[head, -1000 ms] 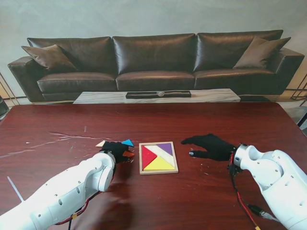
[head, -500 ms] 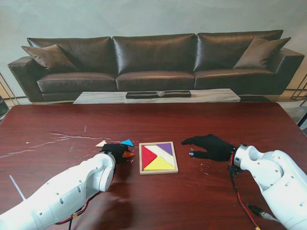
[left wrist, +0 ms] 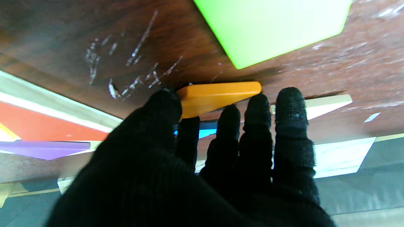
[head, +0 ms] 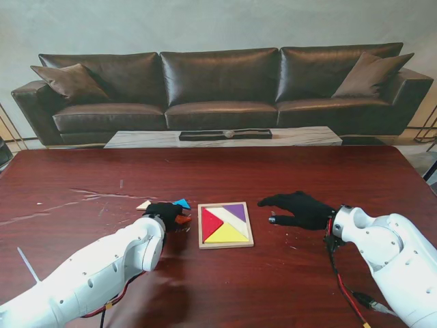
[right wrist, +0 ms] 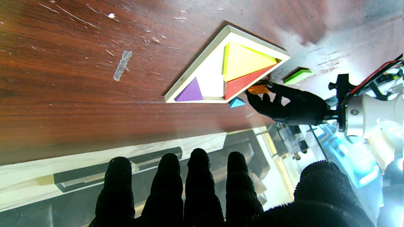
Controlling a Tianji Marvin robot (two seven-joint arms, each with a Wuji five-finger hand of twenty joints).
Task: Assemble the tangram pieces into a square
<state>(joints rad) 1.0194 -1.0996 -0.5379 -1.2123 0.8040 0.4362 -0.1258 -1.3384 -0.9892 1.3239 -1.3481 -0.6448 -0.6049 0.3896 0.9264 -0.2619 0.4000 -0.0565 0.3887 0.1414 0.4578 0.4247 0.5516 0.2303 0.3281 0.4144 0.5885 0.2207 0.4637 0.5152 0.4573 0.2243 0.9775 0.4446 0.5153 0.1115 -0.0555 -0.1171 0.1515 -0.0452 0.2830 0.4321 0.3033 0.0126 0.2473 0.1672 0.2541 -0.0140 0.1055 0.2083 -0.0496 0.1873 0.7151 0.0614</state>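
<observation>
A wooden tray (head: 226,246) lies at the table's middle, holding a red triangle (head: 210,222), a yellow triangle (head: 227,235) and a purple piece (head: 236,210). My left hand (head: 164,212) is just left of the tray, thumb and fingers part open around an orange piece (left wrist: 217,94). I cannot tell whether the piece is off the table. A blue triangle (head: 181,203) and a cream piece (head: 143,204) lie just beyond that hand. A green piece (left wrist: 271,28) lies nearer to me, hidden under my forearm in the stand view. My right hand (head: 299,208) is open, right of the tray.
Pale scratches (head: 95,195) mark the wood at the left. A red and black cable (head: 341,283) hangs by my right forearm. Past the table's far edge stand a low marble table (head: 225,139) and a dark leather sofa (head: 218,89).
My left forearm has shifted slightly; the hand stays at the orange piece beside the tray. The right hand has not moved.
</observation>
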